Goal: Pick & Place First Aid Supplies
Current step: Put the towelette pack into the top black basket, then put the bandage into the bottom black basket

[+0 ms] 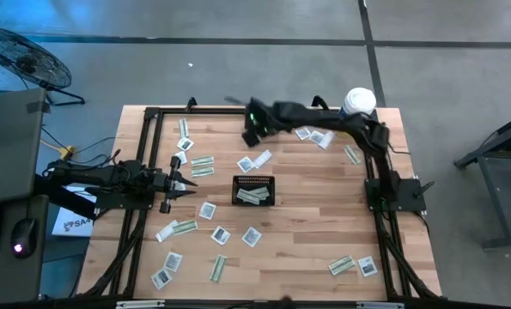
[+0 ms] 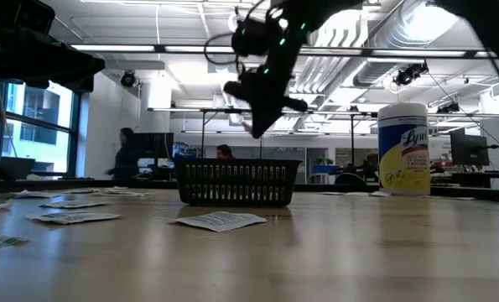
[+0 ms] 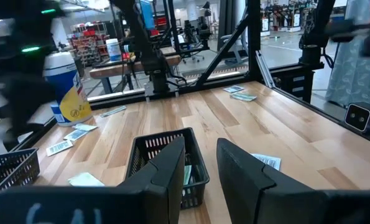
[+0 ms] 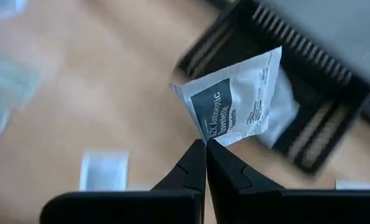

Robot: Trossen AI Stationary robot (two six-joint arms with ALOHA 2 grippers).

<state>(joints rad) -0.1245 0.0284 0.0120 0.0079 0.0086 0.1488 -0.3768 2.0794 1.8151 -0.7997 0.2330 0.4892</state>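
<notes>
Upper centre of the high view: right gripper [image 1: 253,130], raised above the table [image 1: 324,223], fingertips pinched together on one corner of a square white packet [image 4: 237,104] whose dark panel reads "Antiseptic Towelette", hanging over a black basket [image 4: 309,99]. Centre of the table: basket [image 1: 253,190] containing packets, further packets [image 1: 205,210] scattered around it; white-and-yellow "Lysol" canister [image 2: 402,149] at right of the low view. Left side: left gripper [image 1: 186,183], fingers parted, holding nothing.
</notes>
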